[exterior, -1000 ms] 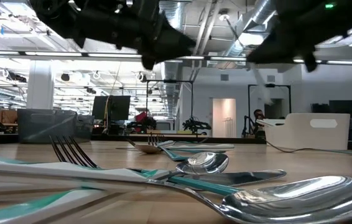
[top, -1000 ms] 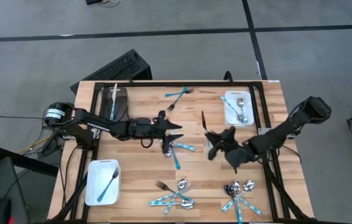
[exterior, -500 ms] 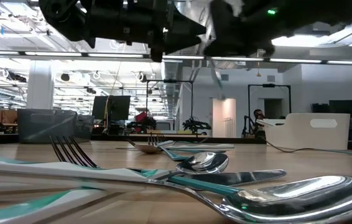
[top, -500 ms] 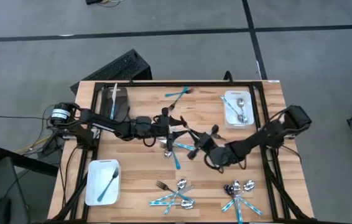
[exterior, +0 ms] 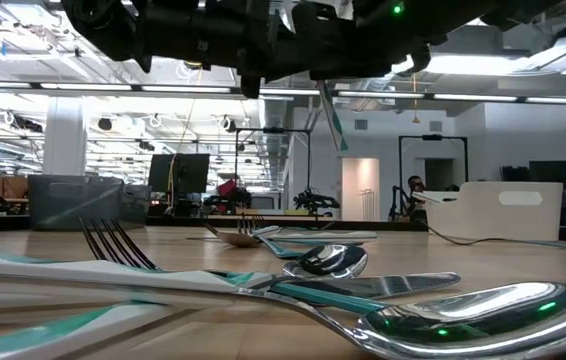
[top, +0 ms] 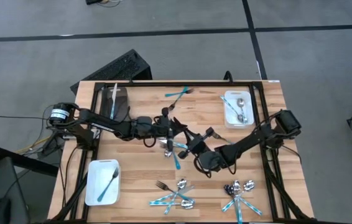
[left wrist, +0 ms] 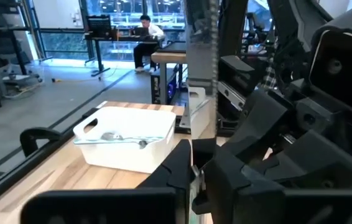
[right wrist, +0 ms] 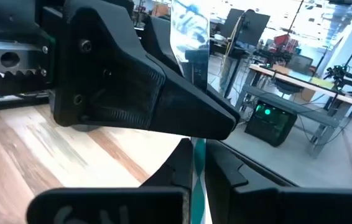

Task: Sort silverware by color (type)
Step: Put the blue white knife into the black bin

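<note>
Teal-handled knife with a serrated steel blade (exterior: pixel 331 118): off the counter, in the air over the middle of the wooden counter (top: pixel 135 168), shared between both hands. I count it as the only raised item.

Right hand (right wrist: pixel 198 152): reached in from the right side to mid-counter, fingers narrow and pinched on the teal handle. The blade stands up out of the grip.

Left hand (top: pixel 175 132): reached in from the left and met nose to nose with the right hand. Its fingers are drawn close together around the same knife, just past the right hand's hold, with the blade rising beyond them.

Loose teal-handled piece (top: pixel 177 160): flat on the counter, just below the two hands.

Teal-handled fork (top: pixel 177 93): flat near the far edge, well apart from both hands.

Left heap of mixed silver and teal cutlery (top: pixel 176 194): near edge, well apart from the hands.

Right heap of mixed silver and teal cutlery (top: pixel 238 193): near edge, closer to the right arm.

White rectangular bin at far right (top: pixel 227 107): holds silver metal pieces.

White rectangular bin at near left (top: pixel 95 190): holds one teal-handled fork.

Dark rectangular bin at far left (top: pixel 121 106): holds one teal-handled piece; type I cannot tell.
</note>
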